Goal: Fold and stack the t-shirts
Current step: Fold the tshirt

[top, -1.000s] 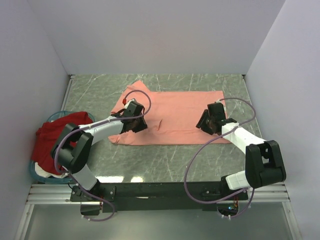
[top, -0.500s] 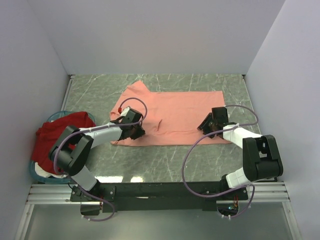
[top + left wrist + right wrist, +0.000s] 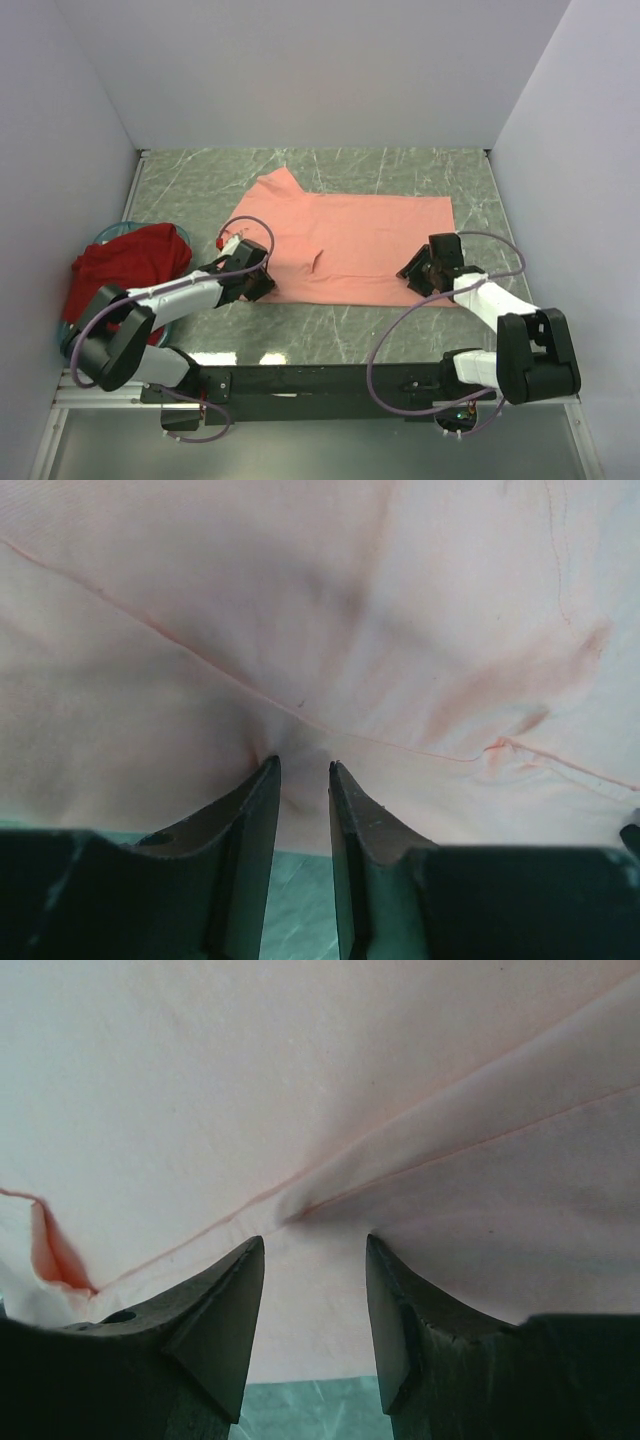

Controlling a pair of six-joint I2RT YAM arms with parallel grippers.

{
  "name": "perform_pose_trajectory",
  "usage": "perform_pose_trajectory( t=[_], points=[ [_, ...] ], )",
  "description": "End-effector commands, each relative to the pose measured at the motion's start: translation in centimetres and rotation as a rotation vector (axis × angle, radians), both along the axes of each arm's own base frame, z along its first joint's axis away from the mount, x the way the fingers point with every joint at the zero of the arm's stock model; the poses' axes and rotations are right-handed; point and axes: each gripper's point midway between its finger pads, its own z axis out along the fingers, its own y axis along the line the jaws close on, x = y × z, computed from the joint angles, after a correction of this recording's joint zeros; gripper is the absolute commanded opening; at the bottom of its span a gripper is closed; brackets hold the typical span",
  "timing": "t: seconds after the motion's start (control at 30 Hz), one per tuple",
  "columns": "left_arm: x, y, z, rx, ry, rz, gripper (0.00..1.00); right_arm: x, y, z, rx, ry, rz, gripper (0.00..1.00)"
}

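The salmon-pink t-shirt (image 3: 360, 235) lies spread flat on the green marbled table, one sleeve pointing to the far left. My left gripper (image 3: 258, 284) is at its near left corner. In the left wrist view the left gripper (image 3: 302, 765) has narrow jaws part open against puckered pink cloth (image 3: 330, 630). My right gripper (image 3: 415, 270) is at the near right edge. In the right wrist view the right gripper (image 3: 313, 1240) has wider jaws part open over the shirt's hem (image 3: 330, 1090), with creases running to the tips. The dark red t-shirt (image 3: 125, 265) lies bunched in the basket at left.
A teal round basket (image 3: 72, 346) stands at the left wall and holds the red shirt. White walls close in the table on three sides. A black rail (image 3: 320, 380) with the arm bases runs along the near edge.
Both grippers have drawn back toward the near edge and the pink shirt has slid with them. Its near hem now lies closer to the arm bases.
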Motion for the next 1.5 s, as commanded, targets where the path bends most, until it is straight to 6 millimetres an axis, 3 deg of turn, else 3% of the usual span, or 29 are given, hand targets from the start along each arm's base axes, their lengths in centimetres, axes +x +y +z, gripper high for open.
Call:
perform_pose_trajectory(
  t=[0.0, 0.17, 0.37, 0.47, 0.5, 0.57, 0.67, 0.7, 0.77, 0.8, 0.83, 0.87, 0.9, 0.97, 1.03, 1.07, 1.1, 1.3, 1.47],
  points=[
    [-2.8, 1.8, -1.3, 0.036, 0.06, 0.022, 0.33, -4.2, -0.5, -2.0, -0.007, 0.119, -0.004, 0.53],
    [-4.5, 2.7, -1.2, 0.017, 0.059, 0.035, 0.33, -5.7, -0.6, -1.5, -0.002, 0.087, 0.006, 0.53],
    [-4.5, 2.6, 1.8, -0.016, -0.004, 0.02, 0.33, -5.7, -0.4, 0.8, 0.003, 0.022, 0.035, 0.52],
    [-1.8, 2.8, 6.0, 0.025, -0.121, 0.023, 0.4, -3.8, -0.3, 3.7, -0.008, -0.086, 0.063, 0.52],
    [0.3, 2.9, 8.8, 0.052, -0.191, 0.032, 0.43, -3.1, -0.1, 4.5, -0.005, -0.114, 0.074, 0.52],
    [3.6, 2.8, 12.3, 0.084, -0.263, 0.025, 0.48, -1.6, 0.8, 6.7, 0.022, -0.171, 0.129, 0.51],
    [8.5, 4.0, 14.9, 0.034, -0.291, 0.054, 0.5, 0.3, 1.7, 8.6, 0.035, -0.235, 0.183, 0.5],
    [11.4, 4.2, 16.0, 0.045, -0.316, 0.031, 0.49, 0.9, 2.0, 9.2, 0.041, -0.259, 0.199, 0.5],
    [14.1, 4.9, 16.4, 0.111, -0.302, 0.055, 0.5, 1.8, 2.2, 10.0, 0.039, -0.286, 0.222, 0.5],
    [17.0, 4.5, 16.8, 0.146, -0.31, 0.022, 0.51, 2.2, 2.5, 10.5, 0.043, -0.303, 0.233, 0.49],
    [18.1, 4.1, 16.5, 0.165, -0.293, -0.007, 0.51, 2.7, 2.6, 11.3, 0.043, -0.328, 0.243, 0.49],
    [19.7, 3.9, 13.6, 0.217, -0.235, -0.052, 0.51, 3.0, 2.8, 11.4, 0.043, -0.33, 0.256, 0.49],
    [22.1, 3.5, 15.7, 0.223, -0.286, -0.063, 0.51, 3.3, 3.0, 11.8, 0.043, -0.347, 0.269, 0.49],
    [25.5, 2.9, 14.2, 0.288, -0.27, -0.127, 0.52, 3.6, 3.4, 12.4, 0.052, -0.368, 0.293, 0.48],
    [27.6, 3.0, 13.2, 0.345, -0.264, -0.152, 0.52, 3.9, 3.8, 12.9, 0.053, -0.393, 0.311, 0.48],
    [28.4, 3.5, 10.2, 0.412, -0.209, -0.175, 0.52, 3.8, 3.9, 13.0, 0.05, -0.401, 0.321, 0.48],
    [30.0, 3.4, 11.7, 0.428, -0.254, -0.171, 0.53, 3.9, 4.0, 13.1, 0.046, -0.41, 0.328, 0.48],
    [34.1, 2.6, 9.6, 0.514, -0.326, -0.268, 0.56, 3.7, 4.0, 13.1, 0.016, -0.43, 0.366, 0.48],
    [35.5, 2.3, 8.7, 0.549, -0.365, -0.309, 0.62, 3.3, 4.3, 13.4, 0.032, -0.456, 0.377, 0.48]
  ],
)
